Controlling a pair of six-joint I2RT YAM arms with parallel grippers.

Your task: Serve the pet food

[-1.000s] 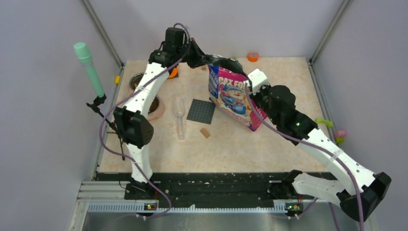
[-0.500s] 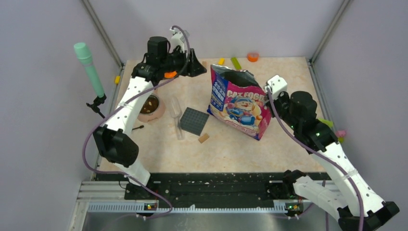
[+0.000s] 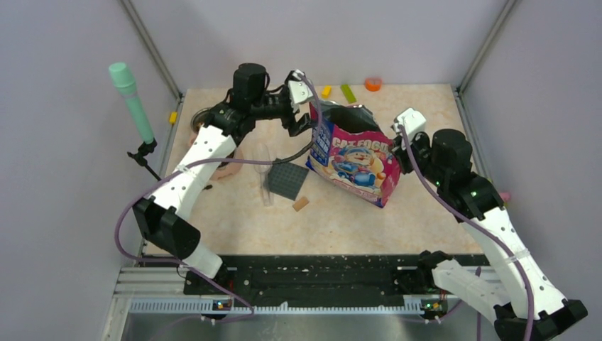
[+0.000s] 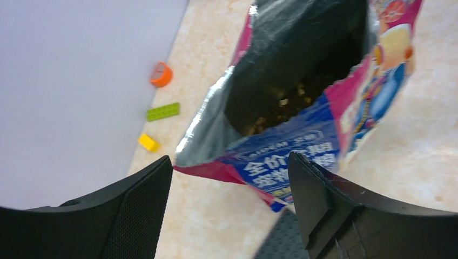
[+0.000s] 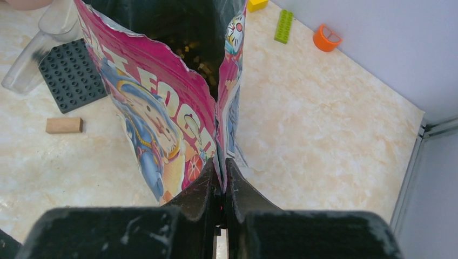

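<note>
The pink-and-blue "CAT FOOD" bag [image 3: 355,153] stands upright mid-table with its torn top open. Brown pet food kibble [image 4: 281,103] shows deep inside the mouth, and the right wrist view sees the kibble [image 5: 195,53] too. My right gripper [image 3: 399,153] is shut on the bag's right side seam [image 5: 222,162]. My left gripper [image 3: 304,121] hovers open just left of the bag's upper left edge, with nothing between its fingers [image 4: 135,210]. A pink bowl [image 3: 228,169] lies left of the bag, mostly hidden under my left arm.
A clear scoop [image 3: 264,174], a dark grey studded plate [image 3: 287,180] and a small tan block [image 3: 301,204] lie left of the bag. Yellow [image 3: 326,91] and green [image 3: 348,93] bricks and an orange ring [image 3: 373,84] sit by the back wall. A green microphone [image 3: 131,99] stands outside the left edge.
My left gripper let go of the bag's top, opened, drew back to the left, then swung right again to the bag's left edge. The bag stayed upright.
</note>
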